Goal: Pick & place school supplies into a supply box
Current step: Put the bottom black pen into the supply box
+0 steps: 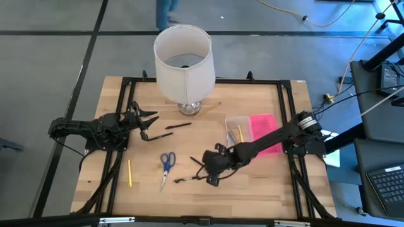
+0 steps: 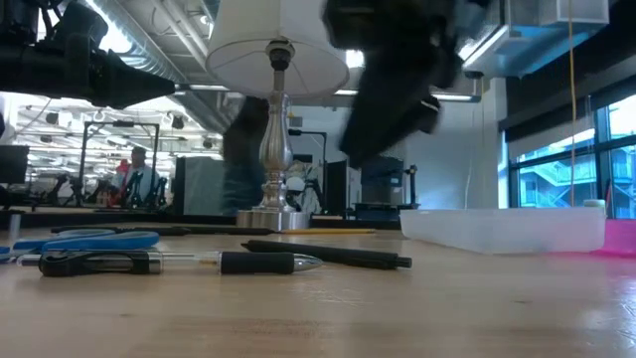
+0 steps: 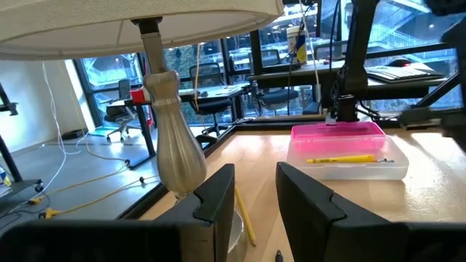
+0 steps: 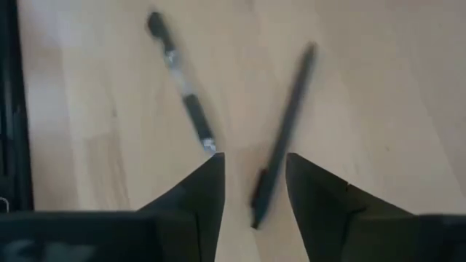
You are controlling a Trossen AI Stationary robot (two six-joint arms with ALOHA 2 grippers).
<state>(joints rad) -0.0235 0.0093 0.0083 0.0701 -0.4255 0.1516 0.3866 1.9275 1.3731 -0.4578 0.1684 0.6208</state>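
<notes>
The clear supply box [image 1: 238,129] with its pink lid [image 1: 264,130] open beside it lies at the table's right and holds a yellow pencil [image 3: 342,159]. My right gripper [image 4: 253,191] is open, pointing down above two dark pens [image 4: 285,120] [image 4: 182,80]. One pen's end lies below the gap between its fingers. The low view shows it clear of the table [image 2: 397,80]. Blue-handled scissors [image 1: 166,162], a yellow pencil [image 1: 130,172], another dark pen [image 1: 178,126] and a pencil [image 1: 211,106] by the lamp lie flat on the table. My left gripper [image 1: 148,123] is open and empty at the left.
A white lamp [image 1: 183,60] stands at the table's far middle, its metal base [image 3: 178,156] right in front of my left gripper. A black frame [image 1: 287,126] runs around the tabletop. Bare wood [image 1: 252,189] lies near the front edge.
</notes>
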